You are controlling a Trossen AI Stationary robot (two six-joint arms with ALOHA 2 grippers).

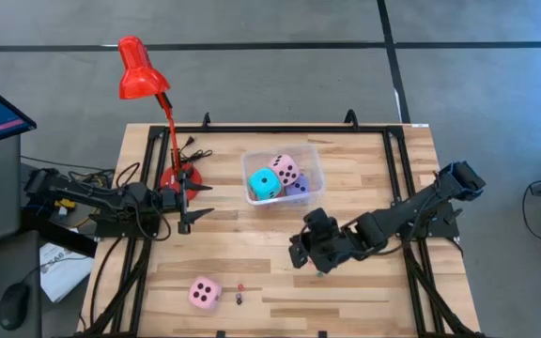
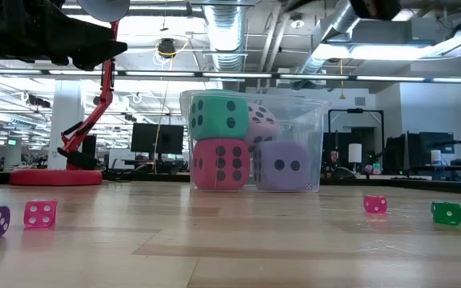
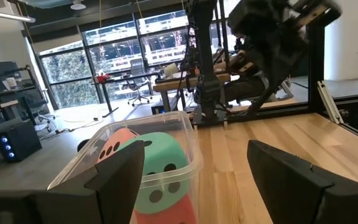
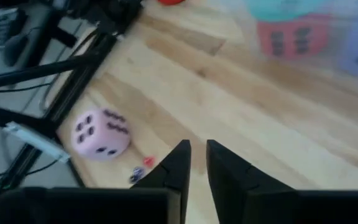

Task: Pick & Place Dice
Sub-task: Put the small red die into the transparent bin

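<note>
The last pink die lies loose near the table's front edge, well apart from the tub; the right gripper, fingers nearly together and empty, points toward it

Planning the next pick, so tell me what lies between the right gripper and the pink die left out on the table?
Only bare wood, in the high view: right gripper, pink die. Two tiny dice lie just beside the die, below that line.
</note>
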